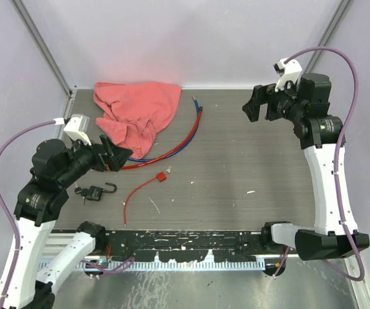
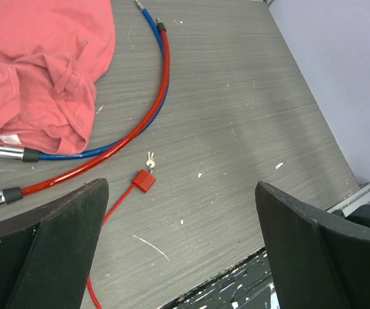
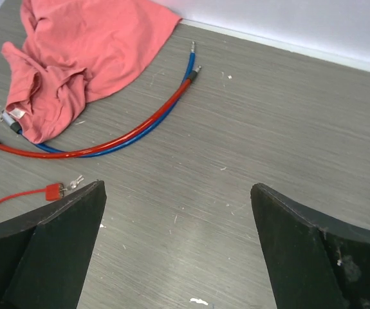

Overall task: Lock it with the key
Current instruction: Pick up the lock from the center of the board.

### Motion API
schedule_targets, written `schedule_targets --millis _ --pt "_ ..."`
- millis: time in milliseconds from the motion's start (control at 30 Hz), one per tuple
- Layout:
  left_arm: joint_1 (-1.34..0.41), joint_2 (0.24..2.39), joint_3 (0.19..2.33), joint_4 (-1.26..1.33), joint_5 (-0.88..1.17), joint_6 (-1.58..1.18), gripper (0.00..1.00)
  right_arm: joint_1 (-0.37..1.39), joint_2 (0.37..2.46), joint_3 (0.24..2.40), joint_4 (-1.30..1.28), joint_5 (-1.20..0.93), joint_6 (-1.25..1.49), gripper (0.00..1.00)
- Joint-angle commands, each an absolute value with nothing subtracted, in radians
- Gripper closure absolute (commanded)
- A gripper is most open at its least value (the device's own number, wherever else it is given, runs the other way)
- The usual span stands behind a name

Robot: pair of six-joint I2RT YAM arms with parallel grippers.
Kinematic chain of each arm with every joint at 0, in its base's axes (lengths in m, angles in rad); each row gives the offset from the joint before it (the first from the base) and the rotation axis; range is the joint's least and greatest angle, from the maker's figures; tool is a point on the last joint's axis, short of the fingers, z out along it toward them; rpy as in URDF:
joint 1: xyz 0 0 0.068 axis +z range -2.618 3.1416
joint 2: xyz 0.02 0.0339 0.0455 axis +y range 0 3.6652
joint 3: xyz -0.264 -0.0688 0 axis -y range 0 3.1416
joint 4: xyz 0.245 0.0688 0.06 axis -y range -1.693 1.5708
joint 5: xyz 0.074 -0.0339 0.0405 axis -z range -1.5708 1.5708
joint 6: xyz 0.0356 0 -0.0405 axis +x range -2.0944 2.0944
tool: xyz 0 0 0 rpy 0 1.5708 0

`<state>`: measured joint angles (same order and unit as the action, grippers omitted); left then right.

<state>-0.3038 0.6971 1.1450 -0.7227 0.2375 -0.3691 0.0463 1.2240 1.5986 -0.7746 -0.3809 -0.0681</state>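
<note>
We see our left hand (image 1: 116, 158) wide open high over the bench (image 1: 255, 161), our right hand (image 1: 253, 107) wide open too, black padlock (image 1: 94, 192) beside the left hand, key (image 1: 169, 170) with red tag (image 1: 162, 176) mid-bench.

I am counting one pink cloth (image 1: 136, 109). Beside the cloth I am seeing two thick cables: one red cable (image 2: 166, 64) and one blue cable (image 2: 75, 154). Near the cloth I am finding one padlock (image 1: 94, 192), one thin red cord (image 1: 136, 192) and one red tag (image 2: 143, 181) with keys (image 2: 149, 159) too small to count.
</note>
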Motion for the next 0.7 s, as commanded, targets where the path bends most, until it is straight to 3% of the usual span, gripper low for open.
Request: schedule_targets --millis 0,400,667 --pt "-0.258 0.677 1.114 -0.662 0.302 -0.421 0.02 0.003 1.205 1.580 -0.701 -0.372 -0.017 0.00" --pt "-0.193 0.599 0.940 -0.609 0.394 -0.557 0.02 -0.061 1.187 1.457 -0.621 -0.483 -0.009 0.00" --pt "-0.182 0.508 0.727 -0.501 0.424 -0.747 0.02 -0.048 1.137 1.251 -0.559 -0.856 -0.188 0.00"
